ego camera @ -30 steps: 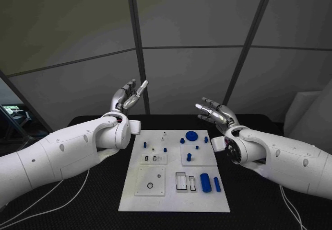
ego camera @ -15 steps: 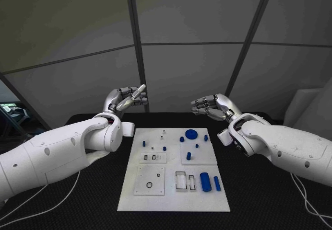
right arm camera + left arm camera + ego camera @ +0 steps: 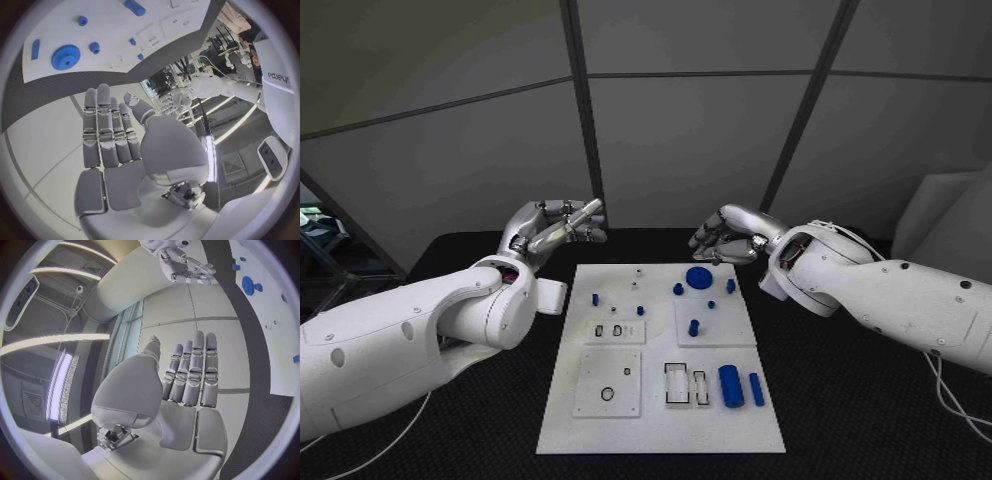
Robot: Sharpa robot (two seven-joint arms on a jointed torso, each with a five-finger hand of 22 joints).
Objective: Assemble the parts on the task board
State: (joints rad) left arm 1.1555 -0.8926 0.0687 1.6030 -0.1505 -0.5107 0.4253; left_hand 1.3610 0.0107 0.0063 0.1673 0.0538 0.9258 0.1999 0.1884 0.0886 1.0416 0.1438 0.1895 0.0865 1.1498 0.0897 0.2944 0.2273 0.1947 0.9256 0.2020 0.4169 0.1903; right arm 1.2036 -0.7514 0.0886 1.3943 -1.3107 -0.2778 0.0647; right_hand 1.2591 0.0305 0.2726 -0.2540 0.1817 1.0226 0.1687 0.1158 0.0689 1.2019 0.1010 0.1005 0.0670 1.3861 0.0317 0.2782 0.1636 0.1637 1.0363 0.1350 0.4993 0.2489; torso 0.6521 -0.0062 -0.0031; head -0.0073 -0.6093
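Observation:
The white task board [image 3: 661, 425] lies in the middle of the black table. On it are a round blue gear [image 3: 698, 279], several small blue pegs such as one at the middle [image 3: 694, 327], and a thick blue cylinder [image 3: 730, 384] beside a thin blue bar [image 3: 756, 389]. My left hand [image 3: 560, 222] hangs in the air beyond the board's far left corner, fingers curled in, holding nothing. My right hand [image 3: 730, 235] hovers beyond the far right corner, also curled and empty. The left wrist view shows my left hand [image 3: 187, 385], the right hand [image 3: 184, 262], the board [image 3: 284, 375] and the gear [image 3: 248, 285].
Black table surface [image 3: 848, 400] surrounds the board on both sides. Grey wall panels [image 3: 675, 140] stand behind the table. The right wrist view shows my right hand [image 3: 115, 135], the left hand [image 3: 187, 95], the board [image 3: 106, 20] and the gear [image 3: 65, 56].
Both hands had their fingers spread upward a second ago; now the fingers are curled in. The hands have also tipped forward and drawn slightly closer to the board's far edge.

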